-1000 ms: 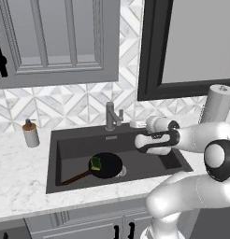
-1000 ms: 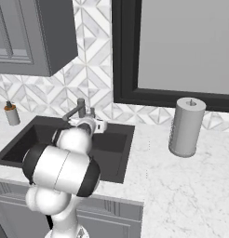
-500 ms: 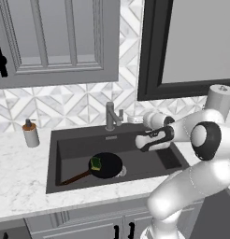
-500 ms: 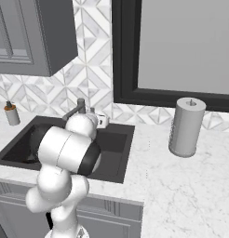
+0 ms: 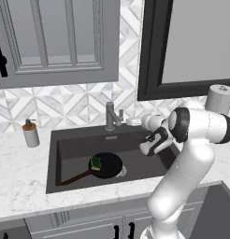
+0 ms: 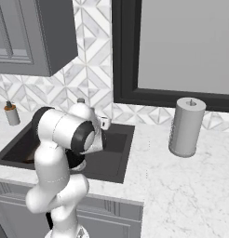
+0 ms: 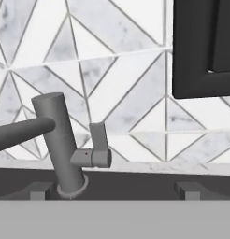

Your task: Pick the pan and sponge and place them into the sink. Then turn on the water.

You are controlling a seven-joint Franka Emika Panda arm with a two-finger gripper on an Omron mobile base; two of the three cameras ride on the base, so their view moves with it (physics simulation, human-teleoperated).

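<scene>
Dark gripper (image 7: 114,189) wide open, holding nothing

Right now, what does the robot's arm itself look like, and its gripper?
The arm is glossy white, built of rounded, tube-like segments with dark black bands at the joints. No cables or markings are visible on it. The gripper ends a white hand with a dark patch on its side, and in the hand view the fingertips show as small dark grey blocks.
</scene>
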